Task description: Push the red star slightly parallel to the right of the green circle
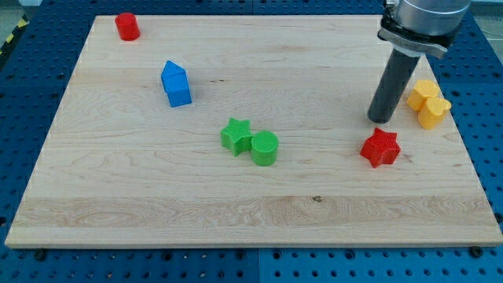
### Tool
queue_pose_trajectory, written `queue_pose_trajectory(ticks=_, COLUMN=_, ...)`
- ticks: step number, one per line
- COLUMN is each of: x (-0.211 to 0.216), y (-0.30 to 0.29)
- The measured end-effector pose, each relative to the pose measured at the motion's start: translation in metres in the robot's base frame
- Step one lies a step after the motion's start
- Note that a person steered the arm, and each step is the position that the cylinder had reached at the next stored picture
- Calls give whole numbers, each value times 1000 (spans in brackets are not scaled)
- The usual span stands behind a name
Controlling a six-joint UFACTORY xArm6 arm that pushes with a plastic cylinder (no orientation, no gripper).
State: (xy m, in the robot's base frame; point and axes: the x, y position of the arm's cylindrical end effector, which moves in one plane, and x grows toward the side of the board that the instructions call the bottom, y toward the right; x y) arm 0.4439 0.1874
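The red star (380, 147) lies on the wooden board (157, 196) at the view's right. The green circle (265, 148) lies near the middle, well to the left of the red star and at about the same height. My tip (380, 119) stands just above the red star in the view, close to its top edge; I cannot tell if it touches it.
A green star (235, 135) touches the green circle on its left. A blue triangle and a blue cube lie together at upper left, a red cylinder (127, 26) at the top left corner, two yellow blocks, a hexagon and a heart, right of the rod.
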Motion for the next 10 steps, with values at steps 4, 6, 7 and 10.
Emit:
queue_pose_trajectory(ticks=4, x=56, y=38)
queue_pose_trajectory(ticks=6, x=76, y=44)
queue_pose_trajectory(ticks=7, x=83, y=39)
queue_pose_trajectory(ticks=10, x=68, y=4)
